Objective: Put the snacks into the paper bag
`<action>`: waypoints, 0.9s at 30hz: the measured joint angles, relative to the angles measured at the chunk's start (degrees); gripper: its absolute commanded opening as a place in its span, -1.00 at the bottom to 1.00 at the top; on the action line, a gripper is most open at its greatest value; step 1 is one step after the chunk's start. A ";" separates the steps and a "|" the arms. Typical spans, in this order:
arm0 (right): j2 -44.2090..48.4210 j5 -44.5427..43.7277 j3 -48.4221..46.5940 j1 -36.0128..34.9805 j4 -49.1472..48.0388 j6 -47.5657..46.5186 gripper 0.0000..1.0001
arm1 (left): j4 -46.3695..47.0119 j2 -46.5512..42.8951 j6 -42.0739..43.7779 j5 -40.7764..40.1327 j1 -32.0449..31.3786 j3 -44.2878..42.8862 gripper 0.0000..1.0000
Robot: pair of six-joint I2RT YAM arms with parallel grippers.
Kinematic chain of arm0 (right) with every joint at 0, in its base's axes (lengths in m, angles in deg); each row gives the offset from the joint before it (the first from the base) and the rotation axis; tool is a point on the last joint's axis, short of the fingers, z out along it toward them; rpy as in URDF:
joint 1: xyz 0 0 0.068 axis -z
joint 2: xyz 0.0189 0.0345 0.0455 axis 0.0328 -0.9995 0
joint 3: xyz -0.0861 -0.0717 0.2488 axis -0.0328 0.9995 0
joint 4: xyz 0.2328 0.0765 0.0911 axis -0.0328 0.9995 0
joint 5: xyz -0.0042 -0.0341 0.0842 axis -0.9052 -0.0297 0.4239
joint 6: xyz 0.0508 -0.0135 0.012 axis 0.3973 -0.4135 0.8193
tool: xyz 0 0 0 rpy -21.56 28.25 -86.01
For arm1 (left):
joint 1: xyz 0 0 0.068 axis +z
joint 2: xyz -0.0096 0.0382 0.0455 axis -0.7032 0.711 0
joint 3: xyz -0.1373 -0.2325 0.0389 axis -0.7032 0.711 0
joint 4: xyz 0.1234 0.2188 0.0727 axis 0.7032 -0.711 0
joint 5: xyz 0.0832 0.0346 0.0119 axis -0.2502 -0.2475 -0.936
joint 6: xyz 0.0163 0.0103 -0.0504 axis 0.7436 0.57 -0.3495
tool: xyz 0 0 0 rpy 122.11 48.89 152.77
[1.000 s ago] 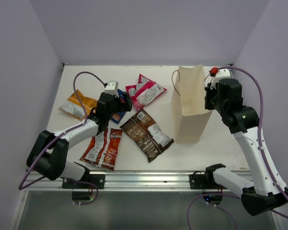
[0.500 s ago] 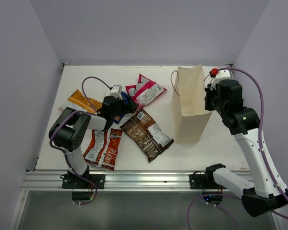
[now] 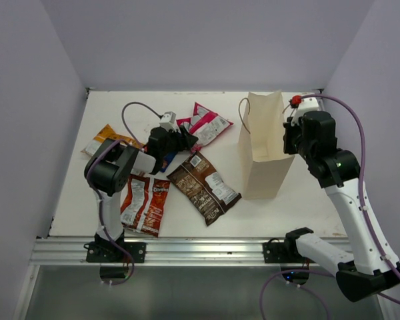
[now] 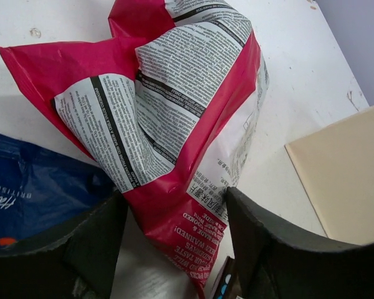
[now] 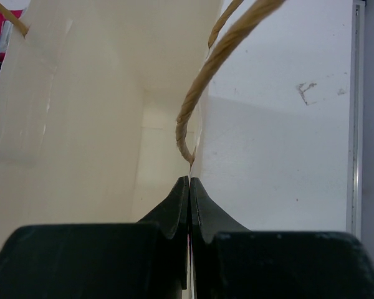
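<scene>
Top and wrist views of a two-arm bagging task. The left end effector [image 4: 174, 215] was spread, its jaws straddling the near end of the pink-and-white packet [image 4: 174, 106], which lay crumpled on the table [image 3: 120, 107] at about 11 o'clock from the dark brown packet [image 3: 203, 187]. The right end effector [image 5: 188, 187] was pressed together, pinching the right wall of the paper bag [image 3: 263, 147] just below a loop handle [image 5: 206, 75]; the bag stood at 3 o'clock from the packets and no packet could be seen inside it. Several faults were judged possible. Because the blue packet [image 4: 31, 187] lay tucked against the pink-and-white one at its 8 o'clock side, a corner of it could be caught by the closing jaw and two packets could be lifted together. Because the foil was slick and only a narrow end lay between the jaws, the packet could be squeezed out or dropped in transit. Because the bag was held by one thin wall only, it could be torn, tipped or folded shut if it were struck by the carried packet. The orange packet [image 3: 103, 141] and the red-orange packet [image 3: 145, 203] lay apart at 9 and 7 o'clock.
</scene>
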 measured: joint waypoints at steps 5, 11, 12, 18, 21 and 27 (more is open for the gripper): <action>0.00 0.00 0.00 -0.09 0.00 -0.02 -1.00 | -0.81 3.23 0.28 0.50 0.00 -3.30 -0.59; 0.00 0.00 0.02 -0.17 0.00 -0.02 -1.00 | -1.29 2.84 2.64 1.27 -0.17 -3.96 -1.00; 0.00 0.00 0.04 -0.20 0.00 -0.04 -1.00 | -1.73 2.34 2.86 1.22 -0.24 -3.91 -1.00; 0.00 -0.02 0.26 -0.20 0.02 -0.02 -1.00 | -13.90 -12.07 7.02 -2.86 -3.19 -2.62 -1.00; 0.00 0.00 0.28 -0.20 0.00 -0.02 -1.00 | -21.75 -22.77 10.12 -5.27 -7.19 -6.93 -1.00; 0.00 0.00 0.28 -0.20 0.00 -0.02 -1.00 | -29.51 -34.49 14.84 -6.08 -13.84 -23.89 -1.00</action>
